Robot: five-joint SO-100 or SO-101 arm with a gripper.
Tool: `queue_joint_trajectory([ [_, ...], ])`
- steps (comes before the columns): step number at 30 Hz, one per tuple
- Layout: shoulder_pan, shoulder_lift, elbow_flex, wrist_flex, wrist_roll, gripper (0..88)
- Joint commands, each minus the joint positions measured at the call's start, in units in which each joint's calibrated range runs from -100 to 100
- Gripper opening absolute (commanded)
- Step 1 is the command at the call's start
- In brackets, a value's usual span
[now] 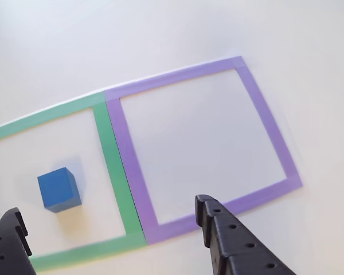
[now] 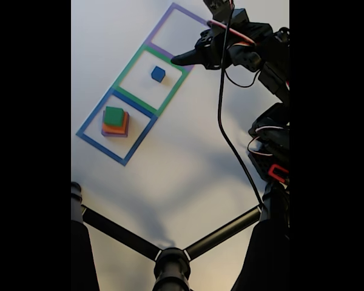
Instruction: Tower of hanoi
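The smallest blue cube sits alone on the table inside the green taped square. The other three blocks are stacked in the blue taped square of the fixed view: green on orange on the wide purple one. My gripper hovers over the near edge where the green and purple squares meet. It is open, with nothing between its black fingers. The blue cube lies ahead of the left finger, apart from it.
Three taped outlines lie in a row on the white table: purple, green and blue. A black cable hangs from the arm. A black stand with spreading legs fills the bottom of the fixed view.
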Motion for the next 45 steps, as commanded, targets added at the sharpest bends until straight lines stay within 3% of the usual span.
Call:
queue_joint_trajectory([
  [1, -3.8, 3.1, 6.5, -18.1, 0.0, 37.0],
  [9, -7.7, 13.2, 15.6, -42.8, 0.0, 41.8],
  [18, -7.2, 27.5, 17.9, -62.0, 0.0, 44.4],
  [32, -8.1, 50.5, 17.0, -85.3, 0.0, 45.0],
  [45, -10.3, 59.8, 14.7, -92.1, 0.0, 43.8],
])
